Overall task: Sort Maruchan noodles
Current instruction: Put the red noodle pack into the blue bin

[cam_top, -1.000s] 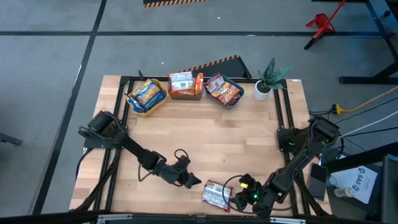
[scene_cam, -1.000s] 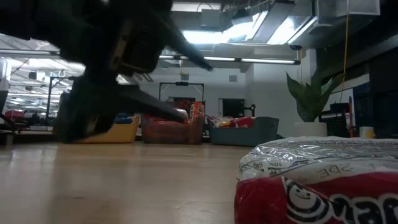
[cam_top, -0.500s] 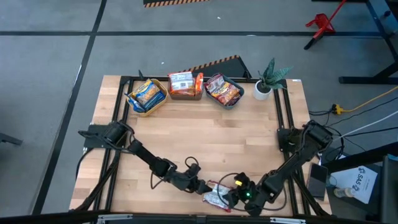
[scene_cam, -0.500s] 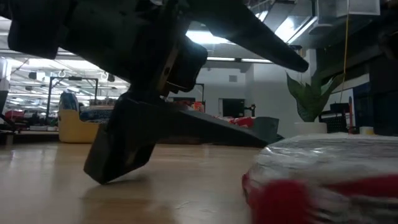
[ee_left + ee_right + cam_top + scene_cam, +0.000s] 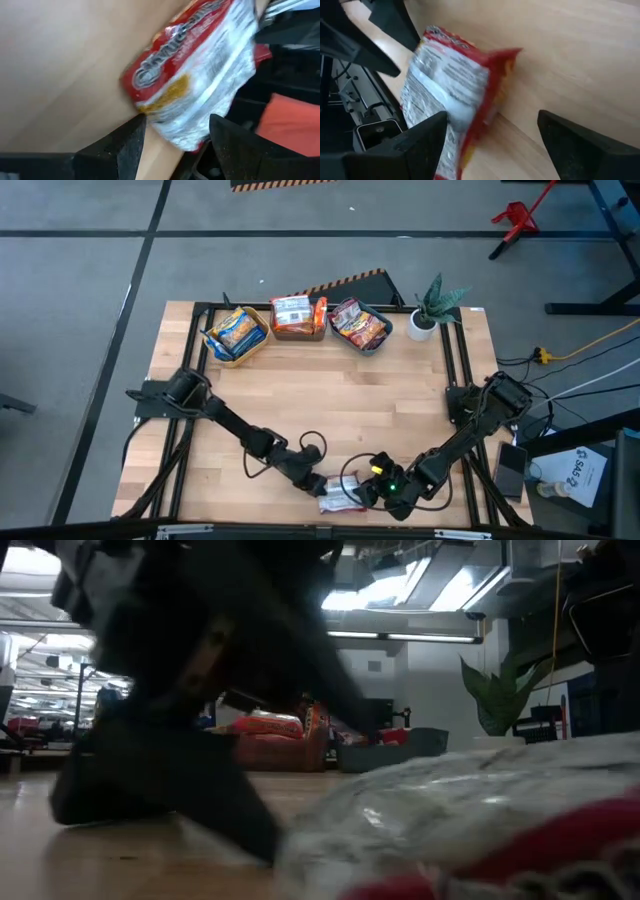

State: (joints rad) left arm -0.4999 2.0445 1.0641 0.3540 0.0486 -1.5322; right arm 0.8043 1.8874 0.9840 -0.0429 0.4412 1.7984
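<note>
One red-and-silver Maruchan packet lies near the table's near edge, between my two grippers, and shows large and tilted in the low view. My left gripper comes at it from the left, open, with one end of the packet between its fingers. My right gripper faces it from the right, open wide; the packet stands near one of its fingers. More packets fill the three bins at the far edge. My left gripper has its open fingers on either side of the packet's end; one finger lies against the packet's corner, low and slanting from the left. My right gripper stays open; the packet's long edge lies beside one finger, and I cannot tell if they touch.
A yellow bin, an orange-brown bin and a grey bin stand in a row at the far edge, each holding packets. A potted plant stands at the far right corner. The bare wooden middle lies between.
My left gripper has moved toward the near edge until its fingers reach around the packet's end. My right gripper has moved left toward the packet. The packet has slid a little to the left and tipped, and it now fills more of the low view.
</note>
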